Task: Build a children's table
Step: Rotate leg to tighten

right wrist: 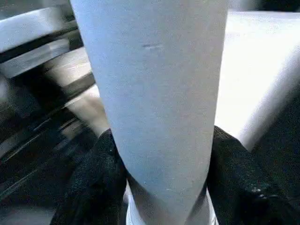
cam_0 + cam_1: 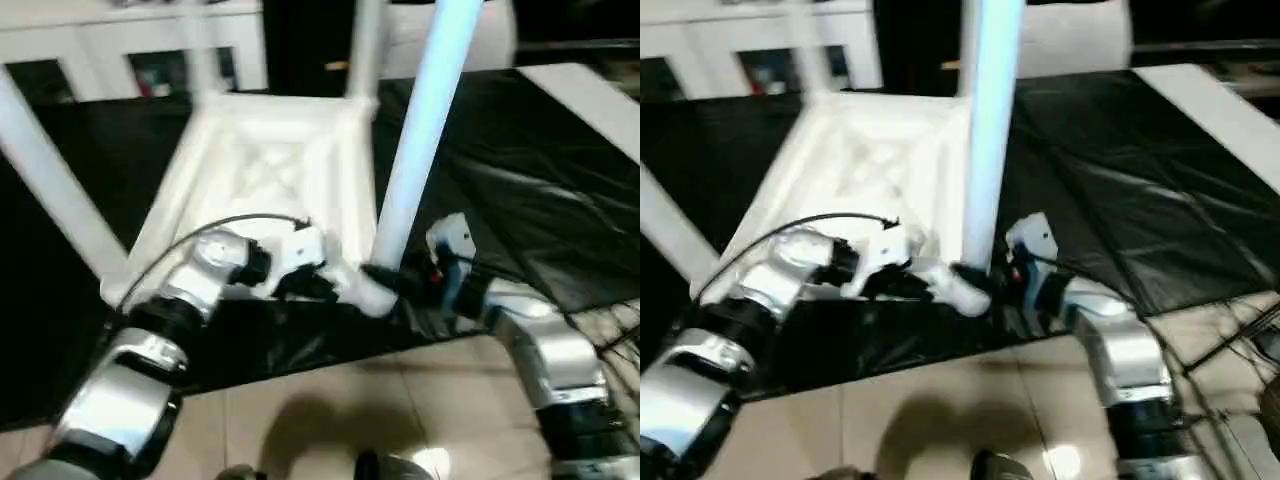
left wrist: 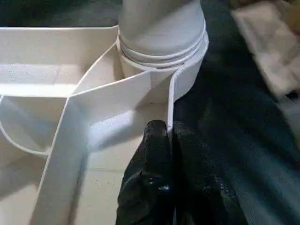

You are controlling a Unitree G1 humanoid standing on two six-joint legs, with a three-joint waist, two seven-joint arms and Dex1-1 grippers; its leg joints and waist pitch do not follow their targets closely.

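Note:
The children's table lies upside down on a black cloth, its ribbed white top (image 2: pixel 270 170) facing up. A long white leg (image 2: pixel 420 130) stands in the near corner socket (image 3: pixel 161 51). Another leg (image 2: pixel 50 180) rises at the left and one (image 2: pixel 365 50) at each far corner. My left gripper (image 3: pixel 168 136) is shut, pinching the thin rim wall of the top just beside that socket. My right gripper (image 2: pixel 385 275) holds the near leg low down, a black finger (image 1: pixel 93 183) pressed against each side of it.
The black cloth (image 2: pixel 520 200) covers a work table under the children's table, with beige tiles (image 2: pixel 330 410) in front of it. White cabinets with glass doors (image 2: pixel 100 50) line the back. A flat white panel (image 2: pixel 590 100) lies at the far right.

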